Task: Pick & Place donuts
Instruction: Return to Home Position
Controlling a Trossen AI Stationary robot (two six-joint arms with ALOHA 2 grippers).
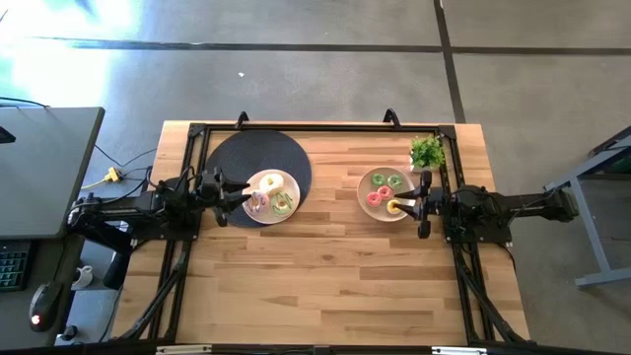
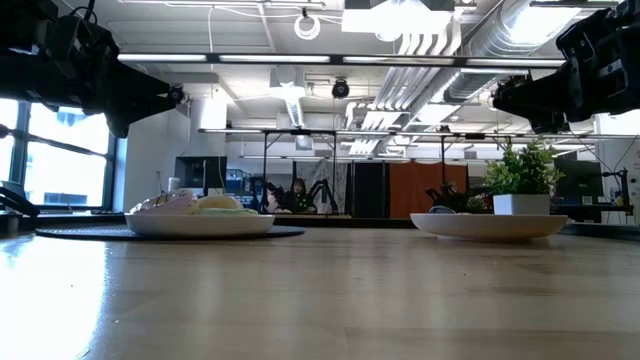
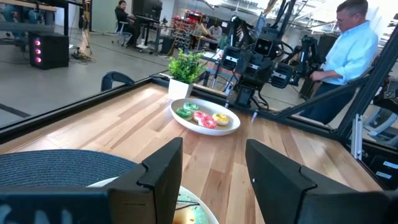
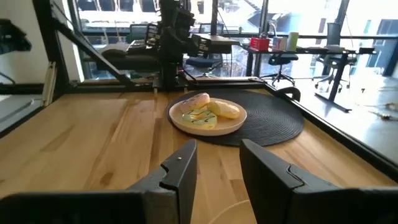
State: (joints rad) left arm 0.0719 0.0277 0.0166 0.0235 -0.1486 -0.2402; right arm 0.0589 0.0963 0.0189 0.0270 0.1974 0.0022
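The left pincer [image 3: 214,165] and right pincer [image 4: 219,165] each hang parted and empty at the rim of their own plate. The left plate [image 4: 180,122], on a round dark woven mat [image 4: 273,121], holds three iced donuts [image 4: 208,107]; the right plate [image 3: 214,131], on the bare plank table [image 1: 325,276], holds five small donuts [image 3: 202,119], green, pink and yellow. Beyond stand a plant [image 3: 185,65] and a person [image 3: 351,53] in a workshop.

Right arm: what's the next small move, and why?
Likely draw the right gripper back from the right plate toward its base. Its fingers are open with nothing between them, the small donuts lie on that plate, the large donuts on the left plate, and no donut shows loose on the table. The left gripper, open too, hovers by the left plate.
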